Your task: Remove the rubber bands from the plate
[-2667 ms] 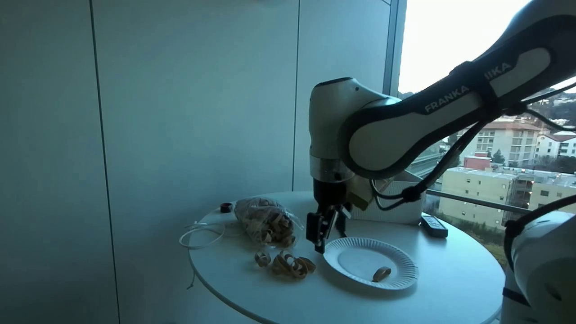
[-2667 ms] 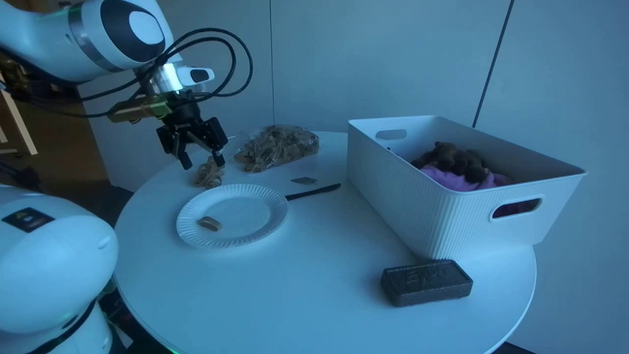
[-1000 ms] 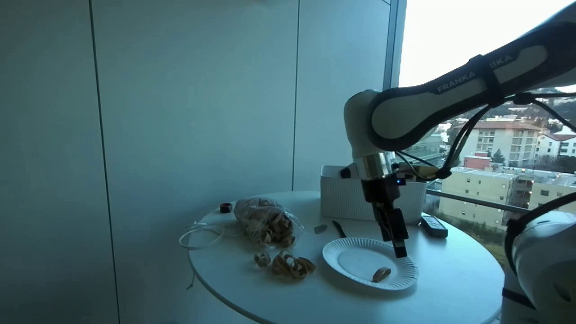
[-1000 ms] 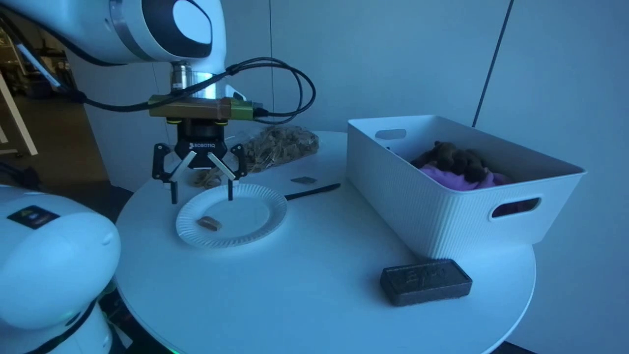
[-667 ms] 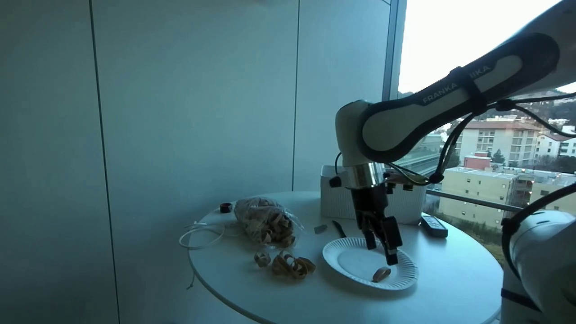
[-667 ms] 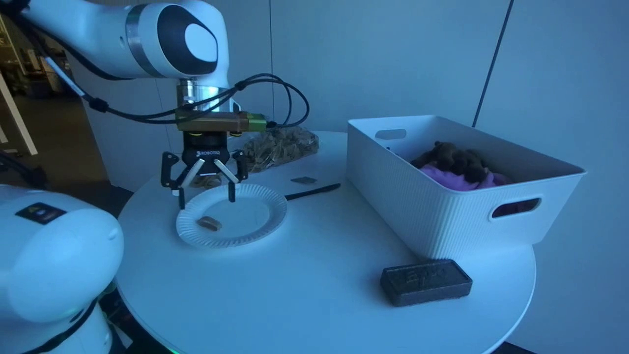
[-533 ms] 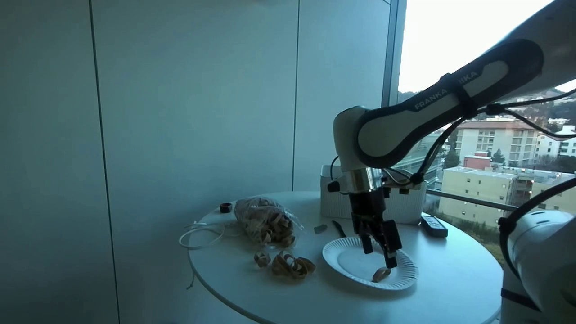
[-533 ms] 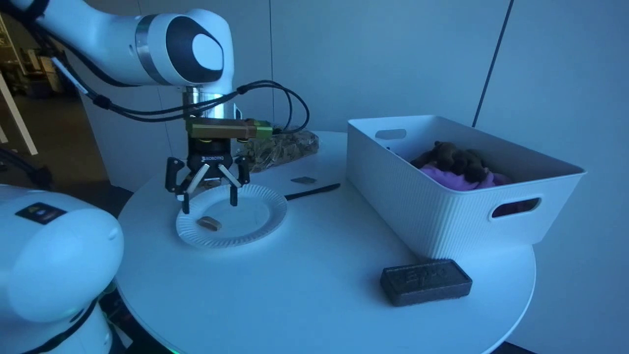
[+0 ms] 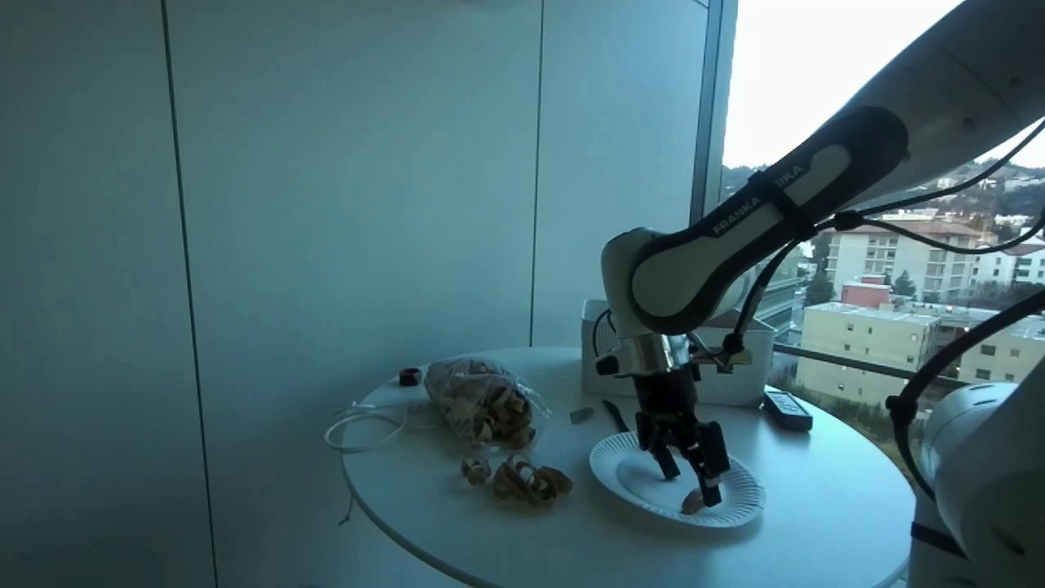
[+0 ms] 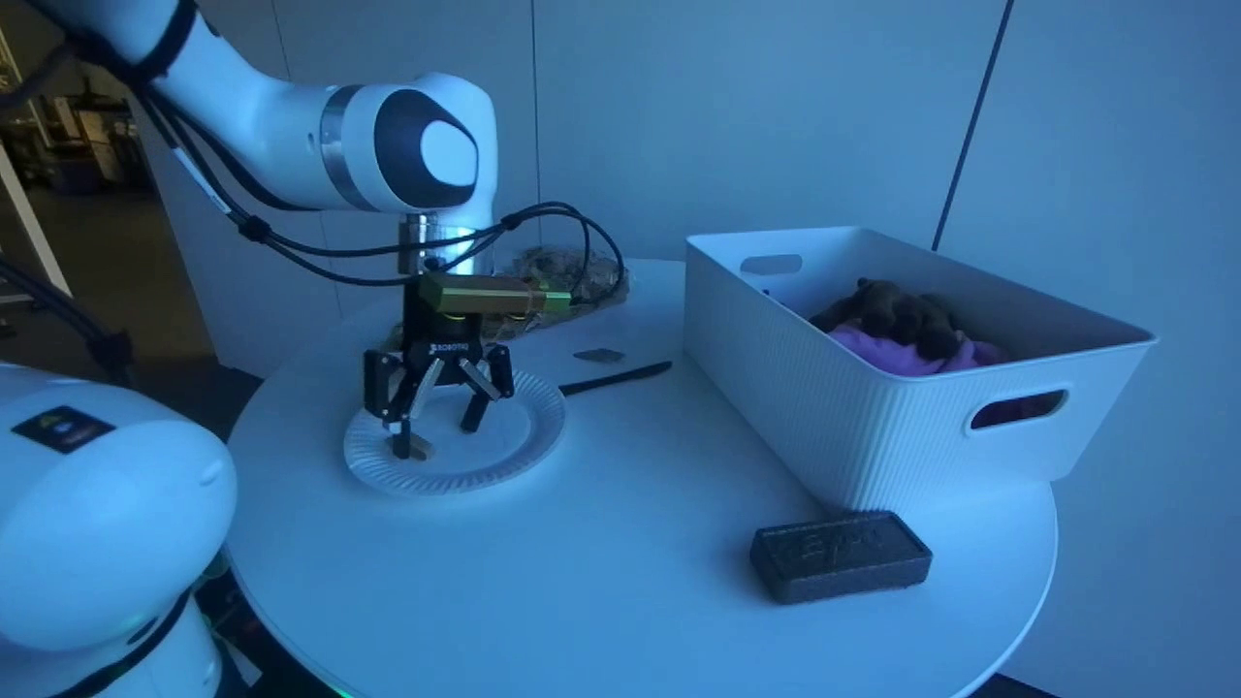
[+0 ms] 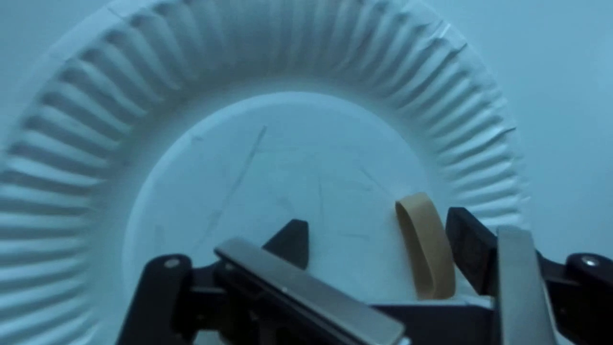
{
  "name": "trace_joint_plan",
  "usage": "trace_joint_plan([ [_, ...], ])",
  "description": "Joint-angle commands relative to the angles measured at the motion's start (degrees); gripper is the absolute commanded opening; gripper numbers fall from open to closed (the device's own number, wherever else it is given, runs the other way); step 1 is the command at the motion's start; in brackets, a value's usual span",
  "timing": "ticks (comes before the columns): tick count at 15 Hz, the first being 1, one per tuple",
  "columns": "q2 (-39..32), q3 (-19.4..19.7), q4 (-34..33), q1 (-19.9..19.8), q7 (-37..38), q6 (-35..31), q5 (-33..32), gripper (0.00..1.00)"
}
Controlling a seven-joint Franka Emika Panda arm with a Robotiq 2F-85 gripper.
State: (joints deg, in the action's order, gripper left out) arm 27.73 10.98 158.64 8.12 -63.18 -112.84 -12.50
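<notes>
Black two-fingered Robotiq gripper (image 11: 378,243), low down with jaws spread, pinching nothing. In the wrist view a single tan rubber band (image 11: 433,239), a flattened thin loop, lies in the gap between the jaws, just beside one and well apart from the other; contact with the nearer one is not certain. The band is on the round white fluted paper plate (image 9: 608,465), where the flat centre meets the fluting. Outward, on the round white tabletop (image 9: 588,555), a loose pile of tan-brown rubber bands (image 9: 531,482) sits between the plate and the tabletop's left edge in an exterior view, one small separate loop (image 9: 476,469) just beside it; farther back rests a clear plastic bag with brownish contents (image 9: 469,384). A slim black handle-like object (image 10: 620,376) reaches toward the plate's rim, and a white ribbed plastic box (image 10: 795,388) stands by the tabletop's right edge in an exterior view. Progress, judged from where I stand: the pile and the separate loop are off the plate, though whether they came from it cannot be told; one band is visible on it. The grasp itself is not yet made; left to do, it seems: pinch this band, lift it over the rim and set it down on the tabletop.
</notes>
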Motion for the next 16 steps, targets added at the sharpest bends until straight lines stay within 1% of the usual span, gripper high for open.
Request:
trace_joint_plan([
  [1, -2.38, -0.39, -0.01, -2.28, -3.67, -2.56, 0.58, 0.52],
  [3, -2.01, -0.86, -0.3, -2.78, -4.05, -2.32, 0.71, 0.37],
  [4, -1.5, -1.18, -0.41, -2.98, -4.01, -1.84, 0.52, 0.28],
  [6, 0.03, -2.28, -0.66, -3.48, -1.76, -0.38, 0.46, 0.14],
  [7, 1.15, -2.86, -0.76, -3.63, -0.95, 0.49, 0.34, 0.05],
  [8, 2.5, -3.4, -0.83, -3.77, -0.16, 0.79, 0.29, 0.01],
  [10, 5.54, -4.62, -0.94, -3.81, 1.53, 1.92, 0.17, 0.0],
  [11, 7.19, -5.23, -0.97, -3.69, 2.2, 2.43, -0.04, 0.02],
  [13, 11.16, -7.17, -1.09, -3.36, 4.85, 4.52, -0.83, 0.02],
  [16, 14.34, -8.5, -1.46, -1.08, 5.18, 8.92, 0.42, 0.02],
])
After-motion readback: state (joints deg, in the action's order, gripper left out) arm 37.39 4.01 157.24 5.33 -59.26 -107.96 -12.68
